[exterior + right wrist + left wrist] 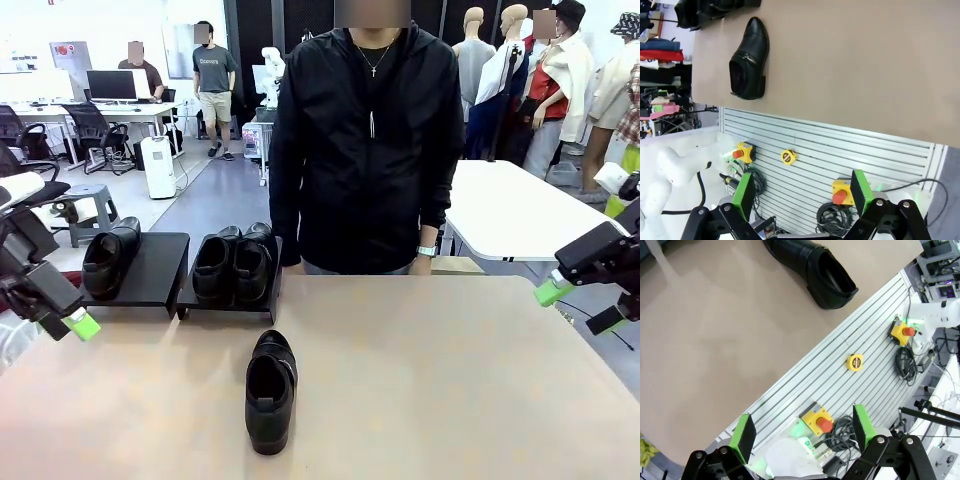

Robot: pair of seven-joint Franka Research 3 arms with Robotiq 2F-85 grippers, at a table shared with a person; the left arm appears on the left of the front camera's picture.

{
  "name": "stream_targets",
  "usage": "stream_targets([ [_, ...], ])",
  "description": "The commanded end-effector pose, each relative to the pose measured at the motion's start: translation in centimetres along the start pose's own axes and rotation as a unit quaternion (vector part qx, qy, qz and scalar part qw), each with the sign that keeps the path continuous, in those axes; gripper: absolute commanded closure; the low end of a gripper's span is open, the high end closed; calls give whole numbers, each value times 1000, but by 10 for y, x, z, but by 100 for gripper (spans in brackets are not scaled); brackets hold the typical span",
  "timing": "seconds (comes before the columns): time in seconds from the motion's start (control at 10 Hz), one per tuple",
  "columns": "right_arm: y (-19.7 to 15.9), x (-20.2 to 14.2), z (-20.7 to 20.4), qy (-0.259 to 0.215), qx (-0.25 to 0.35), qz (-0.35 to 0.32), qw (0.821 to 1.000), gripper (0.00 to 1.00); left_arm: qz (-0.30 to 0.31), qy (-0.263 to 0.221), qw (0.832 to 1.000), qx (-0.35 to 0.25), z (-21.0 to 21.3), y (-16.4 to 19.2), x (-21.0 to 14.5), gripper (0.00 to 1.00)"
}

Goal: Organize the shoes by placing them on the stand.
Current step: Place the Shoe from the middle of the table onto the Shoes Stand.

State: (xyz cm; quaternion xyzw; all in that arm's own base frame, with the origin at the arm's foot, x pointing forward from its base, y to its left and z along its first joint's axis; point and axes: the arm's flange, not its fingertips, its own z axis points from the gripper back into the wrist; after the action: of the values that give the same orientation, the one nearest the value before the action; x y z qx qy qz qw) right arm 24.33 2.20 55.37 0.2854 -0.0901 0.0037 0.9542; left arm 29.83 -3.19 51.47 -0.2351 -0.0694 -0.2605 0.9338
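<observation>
Three of the four black dress shoes look to be on the stand already. The left platform (150, 268), at the table's far left corner, carries a single shoe (110, 258) on its left half, with the right half bare. The right platform (228, 300), just beside it along the far edge, holds a pair (234, 264) side by side, so that one seems full.

The last shoe (271, 389) lies on the bare tabletop (450, 380), left of middle and toward the near edge, toe pointing at the stand and just short of it. It also turns up in the left wrist view (812, 269) and the right wrist view (747, 60).

Neither arm is on it. The left gripper (62, 320) hangs over the table's left edge, jaws spread wide with nothing between them (805, 432). The right gripper (580, 300) hovers off the right edge, likewise spread and empty (802, 192). The person stands at the far edge, to the right of the stand, hands down.

I'd say the job is three-quarters done: what remains is lifting that loose shoe and setting it in the free spot on the left platform.
</observation>
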Motion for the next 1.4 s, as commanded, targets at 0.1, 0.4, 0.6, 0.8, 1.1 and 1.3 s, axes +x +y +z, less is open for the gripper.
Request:
stream_targets([
  [0.1, 2, 1, 3, 1, 12, 12, 1000, 0, 78, 30, 995, 51, -10, -42, 18, 0],
  [0.4, 2, 1, 3, 1, 12, 12, 1000, 0, 231, 78, 954, 176, -109, -143, 92, 0],
  [0.6, 2, 1, 3, 1, 12, 12, 1000, 0, 308, 62, 929, 196, -140, -164, 115, 0],
  [0.8, 2, 1, 3, 1, 12, 12, 1000, 0, 251, 57, 947, 193, -150, -174, 88, 0],
  [1.1, 2, 1, 3, 1, 12, 12, 1000, 0, 278, 64, 939, 194, -159, -179, 104, 0],
  [1.3, 2, 1, 3, 1, 12, 12, 1000, 0, 320, -8, 924, 209, -187, -155, 128, 0],
])
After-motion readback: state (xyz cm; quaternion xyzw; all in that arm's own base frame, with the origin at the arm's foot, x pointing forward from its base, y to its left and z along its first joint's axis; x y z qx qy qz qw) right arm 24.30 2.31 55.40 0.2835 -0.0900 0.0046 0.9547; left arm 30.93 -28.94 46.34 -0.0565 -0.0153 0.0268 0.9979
